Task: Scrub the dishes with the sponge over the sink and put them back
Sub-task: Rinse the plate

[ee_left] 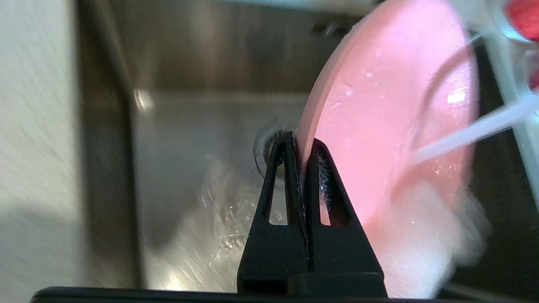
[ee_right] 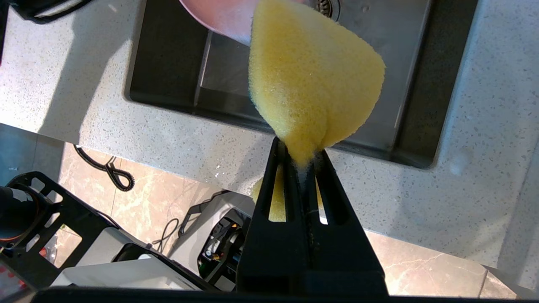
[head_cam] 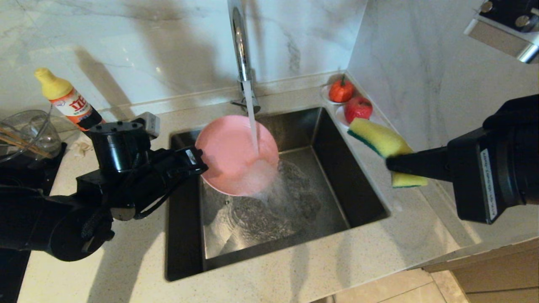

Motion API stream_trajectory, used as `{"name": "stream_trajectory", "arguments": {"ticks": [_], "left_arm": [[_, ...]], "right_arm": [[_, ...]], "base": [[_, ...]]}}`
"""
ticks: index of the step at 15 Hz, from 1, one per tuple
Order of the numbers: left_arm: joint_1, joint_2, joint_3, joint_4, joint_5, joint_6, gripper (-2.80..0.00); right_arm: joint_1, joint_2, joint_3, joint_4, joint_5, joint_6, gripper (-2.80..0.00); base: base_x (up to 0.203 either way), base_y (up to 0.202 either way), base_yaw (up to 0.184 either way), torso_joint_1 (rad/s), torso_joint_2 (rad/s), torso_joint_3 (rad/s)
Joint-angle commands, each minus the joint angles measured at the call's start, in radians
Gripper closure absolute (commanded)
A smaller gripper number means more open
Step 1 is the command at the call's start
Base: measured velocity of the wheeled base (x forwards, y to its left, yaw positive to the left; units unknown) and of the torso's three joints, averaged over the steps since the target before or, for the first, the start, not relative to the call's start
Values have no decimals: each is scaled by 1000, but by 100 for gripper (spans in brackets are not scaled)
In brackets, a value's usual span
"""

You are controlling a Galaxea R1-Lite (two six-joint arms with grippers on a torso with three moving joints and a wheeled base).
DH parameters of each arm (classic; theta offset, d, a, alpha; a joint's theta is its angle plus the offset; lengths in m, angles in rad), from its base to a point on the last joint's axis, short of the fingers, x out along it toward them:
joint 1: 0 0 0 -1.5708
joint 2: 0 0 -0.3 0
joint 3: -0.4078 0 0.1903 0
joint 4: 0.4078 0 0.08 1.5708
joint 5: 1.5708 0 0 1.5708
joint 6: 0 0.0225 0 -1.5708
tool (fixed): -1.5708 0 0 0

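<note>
Left end effector (head_cam: 201, 162) clamped on the left rim of the pink plate (head_cam: 236, 155), fingers (ee_left: 313, 176) pinched either side of the edge. Plate held tilted over the sink (head_cam: 358, 185), above its far left part, not touching the basin floor. Stream of water (head_cam: 252, 118) from the chrome faucet (head_cam: 241, 46) landing on the plate's face, then spilling off the lower edge in white froth onto the steel floor below. Round strainer drain (ee_left: 263, 147) visible behind the plate in the left wrist view.

Right end effector (head_cam: 389, 163) closed on the sponge (head_cam: 381, 143), held above the tabletop (head_cam: 294, 273) just right of the sink, well apart from the plate. Sponge squeezed at its near end, yellow foam (ee_right: 311, 75) bulging out beyond the fingertips, dark green scouring layer facing down and left in the head view.

On the far left: soap bottle (head_cam: 67, 99) with yellow cap, leaning; clear glass bowl (head_cam: 25, 130) with thin wooden chopsticks (head_cam: 19, 143) lying in it. At the far right corner behind the sink: two red fruits (head_cam: 349, 101), each on its own small white dish (head_cam: 340, 115).
</note>
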Motion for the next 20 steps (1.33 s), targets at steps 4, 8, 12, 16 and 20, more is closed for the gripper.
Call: {"name": "stream_trajectory", "arguments": {"ticks": [4, 8, 12, 16, 20], "left_arm": [[3, -49, 182, -263, 99, 284, 0], [52, -12, 270, -553, 125, 481, 0], [84, -29, 249, -623, 147, 605, 0], [87, -106, 270, -680, 146, 722, 0], [85, -203, 277, -680, 135, 765, 0]], "right_arm": [[-5, -2, 1, 3, -1, 11, 0], [-5, -2, 18, 2, 0, 29, 0], [-5, -5, 21, 2, -1, 31, 0], [-5, -7, 20, 2, -1, 29, 0], [-5, 6, 14, 0, -1, 29, 0]], "base": [[0, 0, 0, 0, 0, 0], [0, 0, 0, 0, 0, 0], [0, 0, 0, 0, 0, 0], [0, 0, 0, 0, 0, 0], [0, 0, 0, 0, 0, 0]]}}
